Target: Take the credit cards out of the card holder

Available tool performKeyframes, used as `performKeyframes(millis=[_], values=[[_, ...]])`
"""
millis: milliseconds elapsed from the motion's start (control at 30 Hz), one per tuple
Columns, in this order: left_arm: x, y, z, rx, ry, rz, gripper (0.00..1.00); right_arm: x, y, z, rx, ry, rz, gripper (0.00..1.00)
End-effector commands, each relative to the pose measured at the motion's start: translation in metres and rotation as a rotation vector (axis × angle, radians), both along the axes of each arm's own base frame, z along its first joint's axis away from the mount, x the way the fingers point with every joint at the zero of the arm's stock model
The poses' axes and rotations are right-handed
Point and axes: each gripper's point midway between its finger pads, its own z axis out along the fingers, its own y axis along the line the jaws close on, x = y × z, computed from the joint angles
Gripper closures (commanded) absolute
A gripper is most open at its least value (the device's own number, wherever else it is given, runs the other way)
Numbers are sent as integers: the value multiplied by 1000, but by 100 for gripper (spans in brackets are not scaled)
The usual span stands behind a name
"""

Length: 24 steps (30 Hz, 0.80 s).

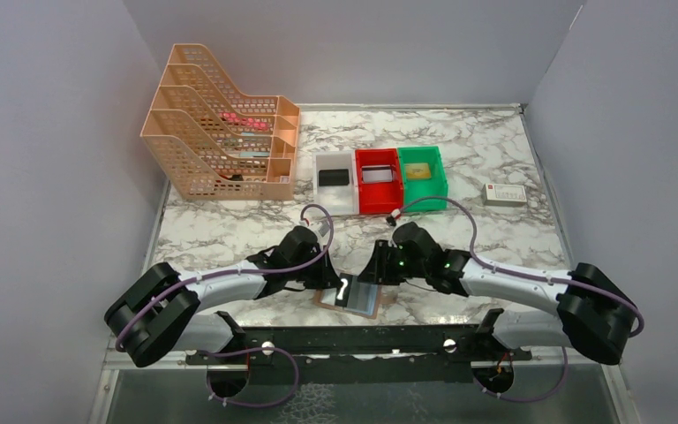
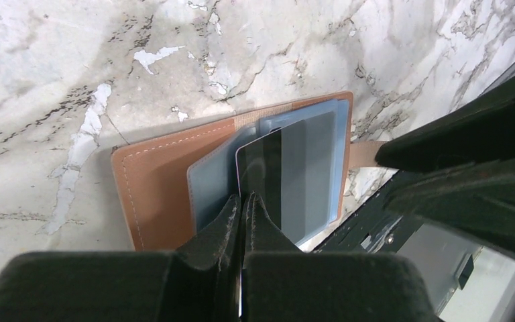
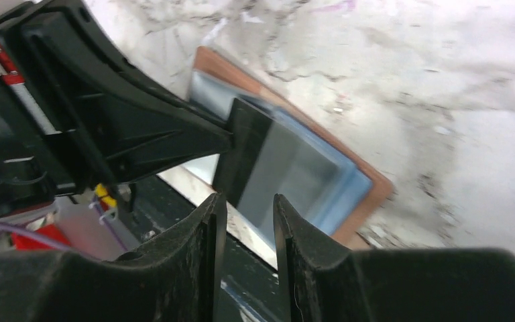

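Extraction step. Card holder (image 1: pixel 350 300) lies open on the table (image 1: pixel 512 243), bottom centre of the top view. Your left fingers (image 2: pixel 224 218) pinch the black credit card (image 2: pixel 268 168); right fingers (image 3: pixel 208 228) are spread, empty. Next: pull the card clear and keep the holder pinned.

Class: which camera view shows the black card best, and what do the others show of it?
The left wrist view: the black card lies mid-frame, sharp, partly out of its blue sleeve, pinched by the left claw. The right wrist view shows the card blurred; the top view shows it as a small dark patch.
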Motion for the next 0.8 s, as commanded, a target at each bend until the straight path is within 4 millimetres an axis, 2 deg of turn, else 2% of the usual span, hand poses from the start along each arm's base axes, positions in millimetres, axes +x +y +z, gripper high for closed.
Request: performKeyframes(millis=[0,67,200,300,367,400,567,767], values=[[2,-1,7,-5,-25,-19,100,-17,35,8,157,55,144,62],[2,-2,8,-12,-28,-22,100,-19,35,-9,120,129,119,62],[2,-3,9,-21,-25,-27,100,-12,18,-34,7,152,22,62],[0,-5,10,-31,-21,-35,100,-12,4,-43,-48,150,-14,60],[-1,-6,10,-41,-15,-42,100,-17,3,-47,-45,159,3,60],[-5,-15,17,-103,-1,-63,95,-22,5,-57,-44,190,23,60],[-16,-27,24,-203,43,-104,81,-25,3,-72,-38,236,-19,61],[-18,-26,20,-201,59,-101,79,-27,-4,-80,-57,249,-49,64]])
